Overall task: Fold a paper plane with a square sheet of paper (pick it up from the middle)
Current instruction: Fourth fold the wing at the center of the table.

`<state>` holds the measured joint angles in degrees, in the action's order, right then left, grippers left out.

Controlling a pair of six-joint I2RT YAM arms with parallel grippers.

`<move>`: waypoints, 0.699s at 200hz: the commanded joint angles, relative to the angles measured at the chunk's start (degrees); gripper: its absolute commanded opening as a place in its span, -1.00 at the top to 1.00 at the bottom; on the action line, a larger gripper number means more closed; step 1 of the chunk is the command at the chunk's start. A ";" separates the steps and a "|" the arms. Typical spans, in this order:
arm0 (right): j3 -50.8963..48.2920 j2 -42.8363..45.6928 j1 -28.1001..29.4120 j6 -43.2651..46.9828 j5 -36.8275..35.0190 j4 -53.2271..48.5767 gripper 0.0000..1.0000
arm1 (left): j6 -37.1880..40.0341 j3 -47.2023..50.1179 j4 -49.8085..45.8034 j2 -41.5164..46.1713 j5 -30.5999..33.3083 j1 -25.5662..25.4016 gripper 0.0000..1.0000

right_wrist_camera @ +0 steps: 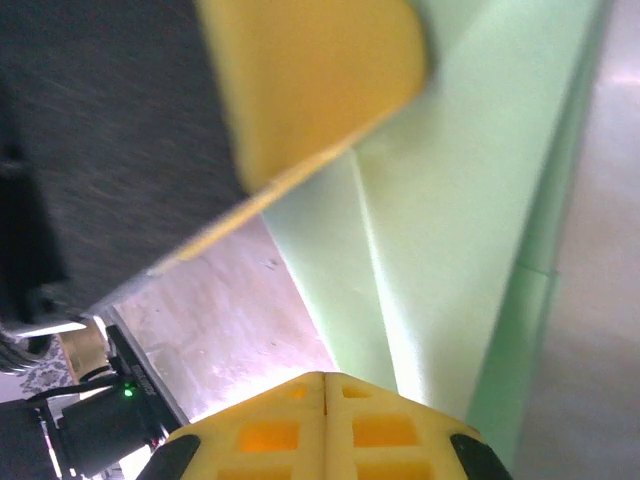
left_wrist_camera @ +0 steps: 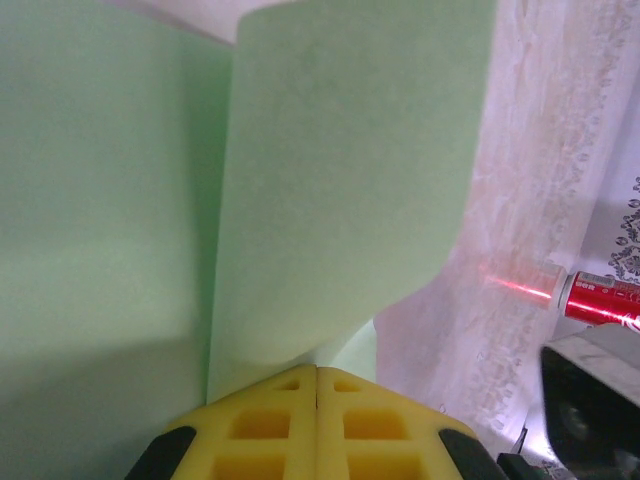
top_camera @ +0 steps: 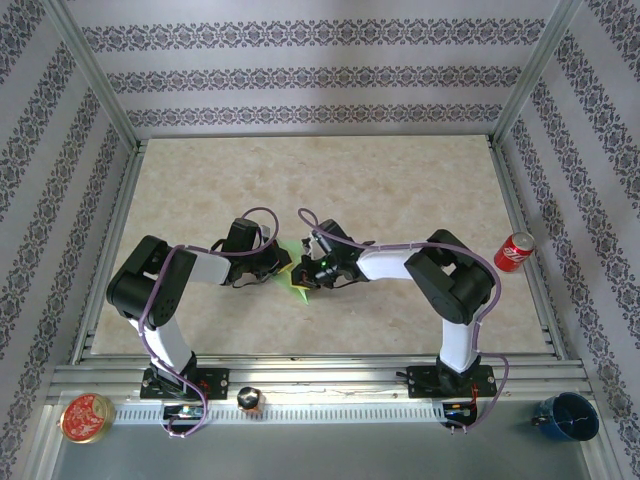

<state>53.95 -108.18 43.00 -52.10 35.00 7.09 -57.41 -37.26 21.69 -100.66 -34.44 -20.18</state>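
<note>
Meeting over the middle of the worktop (top_camera: pixel 400 190), the two arms hold the pale-green paper (top_camera: pixel 298 281) between them, just above the surface. The left hand (left_wrist_camera: pixel 317 372) has its yellow pads pressed together on the lower edge of the paper, which rises from them as a curved, folded flap. The right hand (right_wrist_camera: pixel 327 378) is closed too, pinching a creased part of the same paper, with one yellow finger (right_wrist_camera: pixel 310 90) of the left hand close above. A red can (top_camera: pixel 514 251) sits at the right edge, well apart.
</note>
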 commanded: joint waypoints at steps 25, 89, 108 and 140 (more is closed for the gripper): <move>-3.35 -1.49 1.27 0.13 0.24 2.54 0.95 | 0.28 1.27 -2.45 -0.65 2.49 0.47 0.99; -8.69 0.35 2.82 -1.67 -0.50 4.22 0.94 | 0.10 1.32 -2.44 -0.76 2.78 0.42 0.99; -10.23 1.67 3.05 -1.85 -1.39 3.93 0.94 | 0.01 1.40 -2.45 -0.83 3.05 0.48 0.99; -11.88 3.78 3.49 -1.18 -1.18 2.72 0.93 | -0.16 1.56 -2.62 -0.85 3.47 0.47 0.99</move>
<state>44.80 -105.67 45.12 -53.01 33.36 16.08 -57.43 -37.15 21.69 -100.66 -34.70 -20.18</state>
